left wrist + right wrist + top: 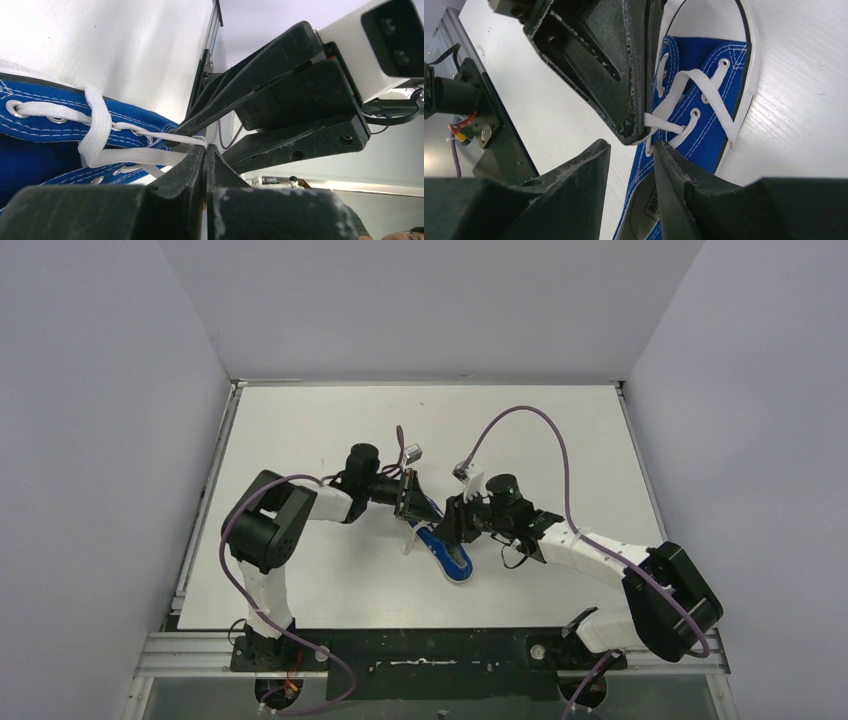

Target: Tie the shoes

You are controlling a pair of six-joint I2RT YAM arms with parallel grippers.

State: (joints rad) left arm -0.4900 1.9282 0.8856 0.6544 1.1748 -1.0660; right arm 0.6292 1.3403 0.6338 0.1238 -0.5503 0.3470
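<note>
The shoe, a small blue sneaker [447, 552] with a white sole rim, lies on the table between my two grippers. Its white laces [694, 82] cross over the tongue. My left gripper [206, 150] is shut on a lace strand [150, 157] pulled sideways from the eyelets. In the right wrist view the left fingers [624, 75] pinch that lace just above the shoe [714, 100]. My right gripper [631, 147] stands open right beside them, with nothing between its fingers. Its right finger [674, 175] reaches over the shoe's opening and grey insole [649, 205].
The white table [300, 440] is walled on three sides, with a metal rail [205, 500] along its left edge. Purple cables [560, 440] arc above both arms. The two grippers [432, 512] crowd close together over the shoe.
</note>
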